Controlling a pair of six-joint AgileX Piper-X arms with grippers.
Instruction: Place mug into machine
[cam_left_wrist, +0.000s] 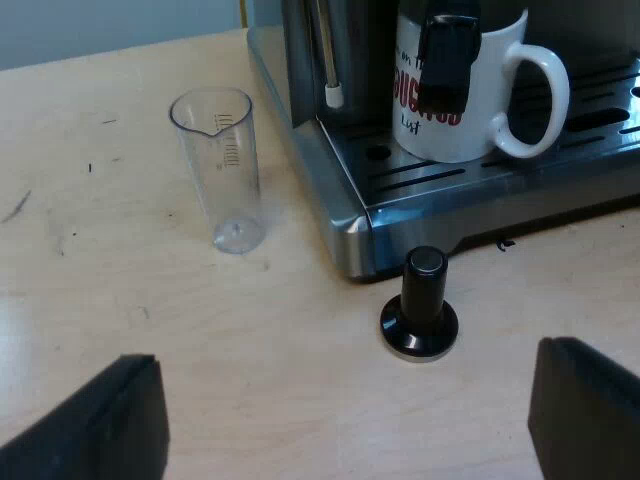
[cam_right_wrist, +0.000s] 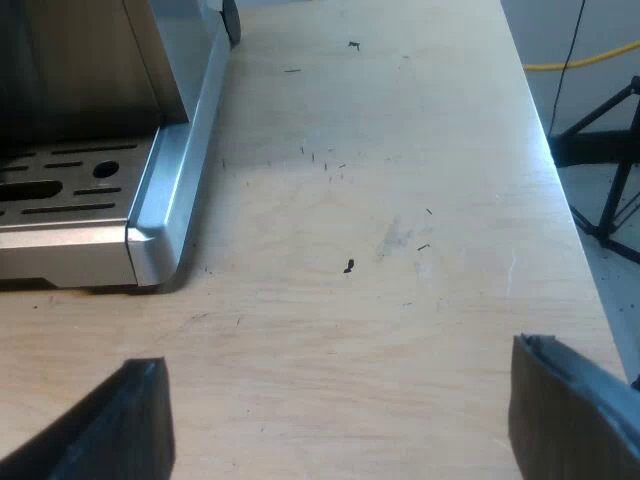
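On the drip tray (cam_left_wrist: 450, 186), a dark handle (cam_left_wrist: 445, 60) partly hides the mug (cam_left_wrist: 492, 100).

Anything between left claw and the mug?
Yes: left wrist view shows the black-knobbed tamper standing on the table between the left claw and the mug on the machine's drip tray.
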